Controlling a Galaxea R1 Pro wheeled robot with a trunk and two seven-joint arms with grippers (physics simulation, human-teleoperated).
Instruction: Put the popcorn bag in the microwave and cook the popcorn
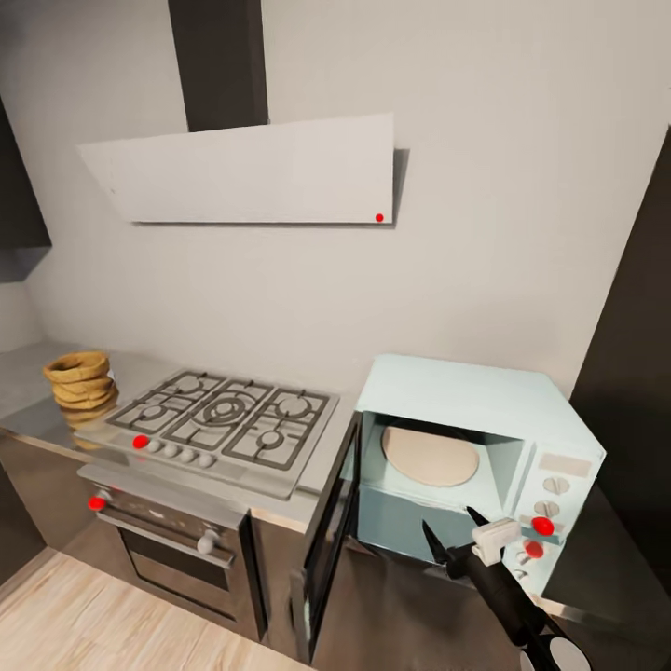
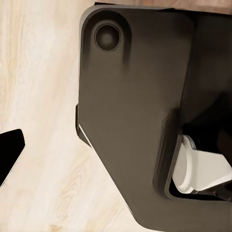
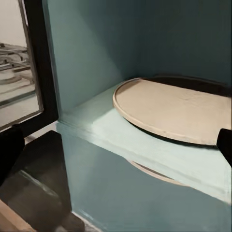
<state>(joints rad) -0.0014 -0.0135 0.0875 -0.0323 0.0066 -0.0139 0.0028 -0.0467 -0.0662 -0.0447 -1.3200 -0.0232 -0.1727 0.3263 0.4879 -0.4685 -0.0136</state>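
The right gripper [image 1: 454, 533] is held open and empty just before the open microwave [image 1: 485, 438], whose door [image 1: 328, 545] is swung wide and whose turntable [image 3: 179, 108] lies bare. The popcorn bag [image 1: 81, 377] is left well apart on the grey table [image 1: 28, 396] beyond the hob [image 1: 224, 424], so the arm is best withdrawn clear of the door before it is fetched; whether the left gripper is open cannot be told.

Head high; right wrist near microwave [image 3: 145, 63]

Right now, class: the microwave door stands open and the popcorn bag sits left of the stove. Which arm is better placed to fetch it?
Probably left: the popcorn bag lies on the robot's left, while the right gripper is at the microwave.
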